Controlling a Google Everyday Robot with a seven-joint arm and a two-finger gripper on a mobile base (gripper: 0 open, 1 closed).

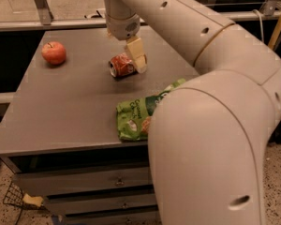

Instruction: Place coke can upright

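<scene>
The coke can (120, 66) is a small red can with a silver end. It lies on its side near the middle of the grey table (70, 107), with the silver end facing front left. My gripper (139, 63) hangs down from the big white arm and sits right at the can's right end, overlapping it in this view. Whether it touches the can cannot be told.
A red apple (54, 52) sits at the table's back left. A green snack bag (133, 118) lies at the front right, partly hidden by my arm's large white link (206, 139). Drawers (117, 182) are under the tabletop. A rail runs behind the table.
</scene>
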